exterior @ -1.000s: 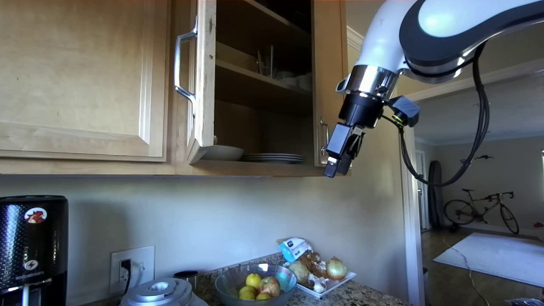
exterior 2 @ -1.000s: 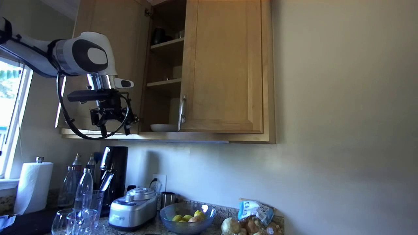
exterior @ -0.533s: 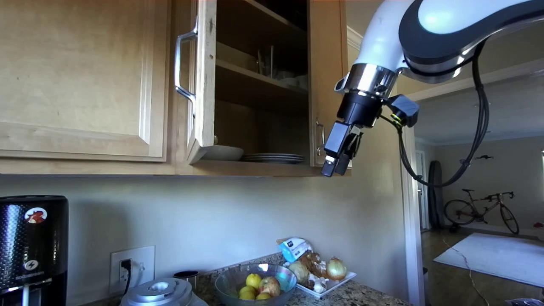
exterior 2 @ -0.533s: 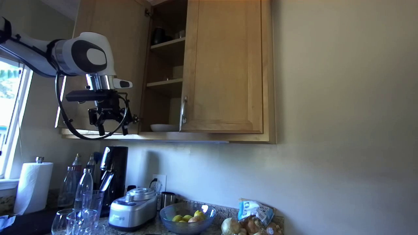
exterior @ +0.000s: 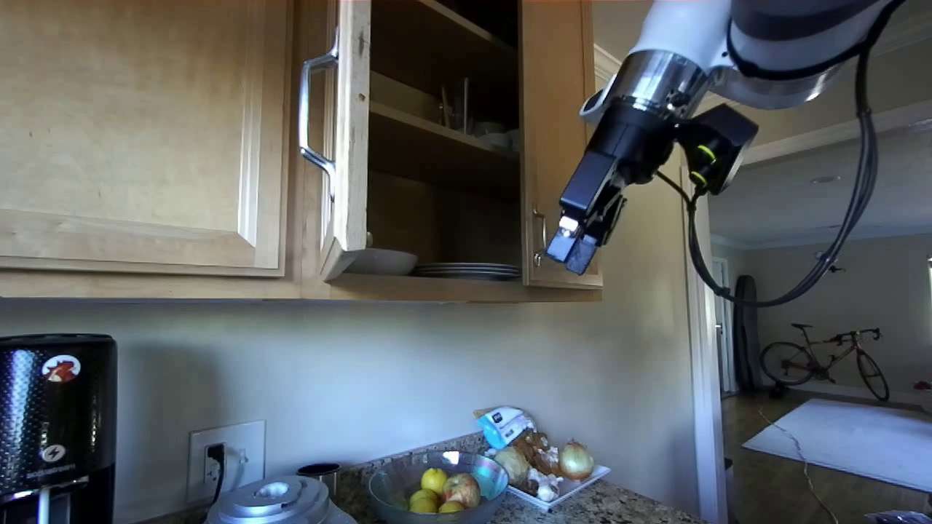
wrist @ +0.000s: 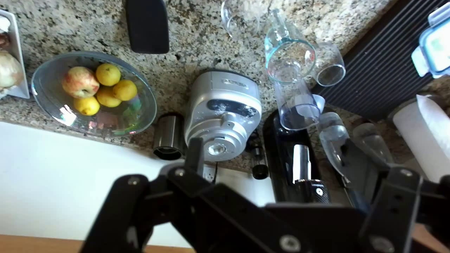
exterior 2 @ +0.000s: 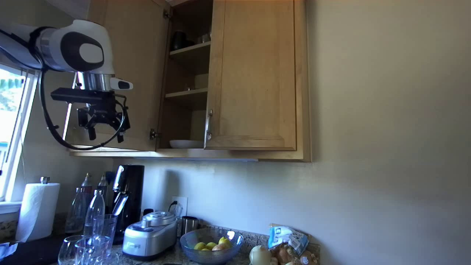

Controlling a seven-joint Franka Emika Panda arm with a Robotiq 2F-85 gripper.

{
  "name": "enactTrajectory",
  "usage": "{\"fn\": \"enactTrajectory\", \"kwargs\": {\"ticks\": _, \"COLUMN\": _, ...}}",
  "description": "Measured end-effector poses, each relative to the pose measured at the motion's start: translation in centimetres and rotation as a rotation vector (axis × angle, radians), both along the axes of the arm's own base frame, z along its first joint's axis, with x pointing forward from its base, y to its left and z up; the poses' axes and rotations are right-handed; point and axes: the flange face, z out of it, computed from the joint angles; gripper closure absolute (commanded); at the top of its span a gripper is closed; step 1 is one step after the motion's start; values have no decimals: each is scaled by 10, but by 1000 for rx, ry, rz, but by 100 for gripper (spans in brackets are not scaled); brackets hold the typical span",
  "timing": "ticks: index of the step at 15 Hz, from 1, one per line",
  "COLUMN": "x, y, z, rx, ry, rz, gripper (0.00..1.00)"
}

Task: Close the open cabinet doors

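Bowl (exterior: 382,263), plates (exterior: 466,272) between open doors (exterior: 555,109)

A metal cup (exterior 2: 190,225) stands between a clear fruit bowl (exterior 2: 211,255) and a silver appliance (exterior 2: 147,236).

The tall, framed honey-wood cabinet doors (exterior 2: 254,73) are light golden-brown, their slim metal bar handles (exterior: 303,109) silver. The robot arm (exterior 2: 92,53) is white with dark grey ovals, its two-fingered gripper (exterior 2: 106,137) black. The granite countertop (wrist: 197,35) is speckled cream, brown and black. Along its wall edge, the round glass bowl (exterior 2: 191,252) is bluish, its small fruits (wrist: 108,74) yellow, its apple (wrist: 80,82) mottled red and yellow.
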Motion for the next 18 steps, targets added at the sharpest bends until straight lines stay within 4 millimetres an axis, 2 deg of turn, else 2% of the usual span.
{"fn": "enactTrajectory", "kwargs": {"ticks": 6, "x": -62, "y": 13, "z": 42, "rx": 96, "ry": -78, "rz": 116, "gripper": 0}}
{"fn": "enactTrajectory", "kwargs": {"ticks": 9, "x": -82, "y": 21, "z": 57, "rx": 136, "ry": -106, "rz": 187, "gripper": 0}}
{"fn": "enactTrajectory", "kwargs": {"ticks": 12, "x": -77, "y": 38, "z": 55, "rx": 174, "ry": -103, "rz": 247, "gripper": 0}}
{"fn": "enactTrajectory", "kwargs": {"ticks": 18, "x": -28, "y": 90, "z": 35, "rx": 184, "ry": -77, "rz": 347, "gripper": 0}}
